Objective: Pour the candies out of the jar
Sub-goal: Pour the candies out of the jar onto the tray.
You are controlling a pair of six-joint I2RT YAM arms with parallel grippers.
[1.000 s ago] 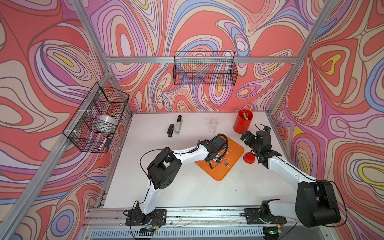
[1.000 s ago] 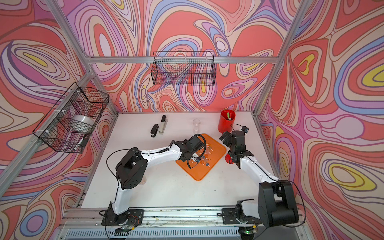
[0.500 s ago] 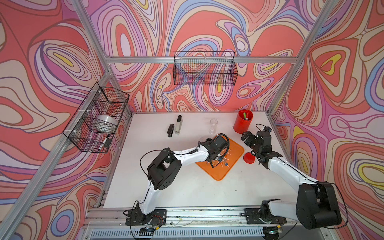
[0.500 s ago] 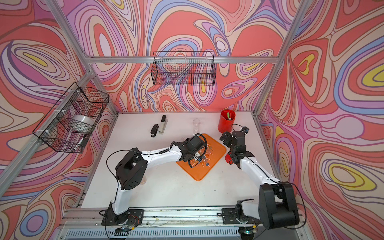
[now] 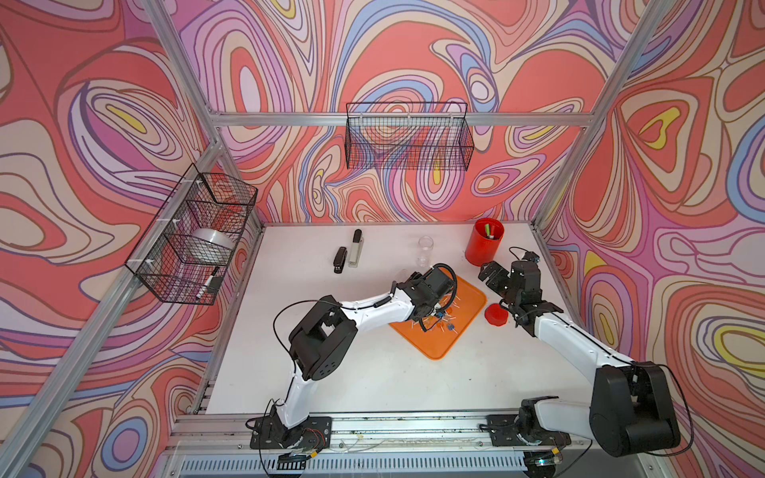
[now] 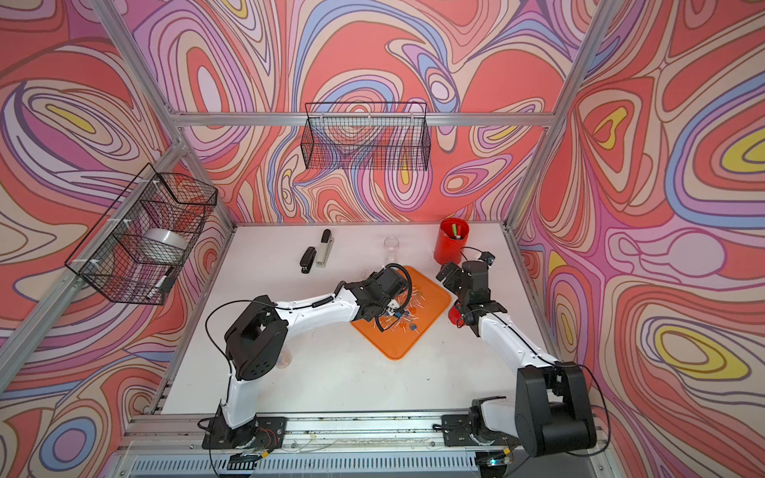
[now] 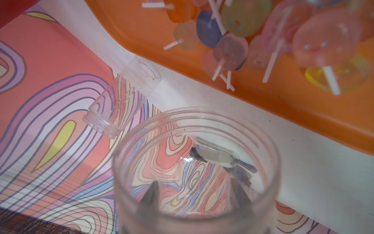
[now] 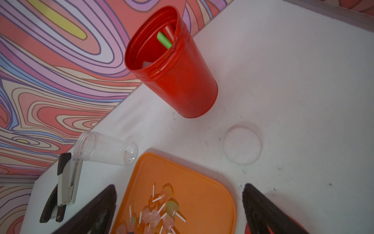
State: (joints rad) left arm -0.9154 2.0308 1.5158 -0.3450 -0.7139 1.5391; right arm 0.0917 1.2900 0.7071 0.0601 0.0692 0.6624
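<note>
Open bench point(image 5: 372, 385) lies before the orange tray point(image 5: 439, 345), with the candies point(image 5: 445, 325) heaped mid-tray. Left end effector point(image 7: 195, 194) clamps the empty clear jar point(image 7: 194, 141) at the tray's far-left edge; right end effector point(image 5: 493, 276) gapes wide, holding nothing, off its right edge; red cup point(image 5: 484, 242) beyond

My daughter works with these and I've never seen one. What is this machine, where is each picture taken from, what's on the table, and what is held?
Two robot arms stand at a white table, each ending in a two-fingered gripper. Two pictures look down from overhead, nearly alike; the other two come from cameras on the wrists. The left gripper is closed on a clear jar, which looks empty. The candies, small lollipops, lie on an orange tray. The right gripper is open, holding nothing. Also on the table: a second clear jar, a red cup with a green pen, a red lid, a clear lid and two staplers.
</note>
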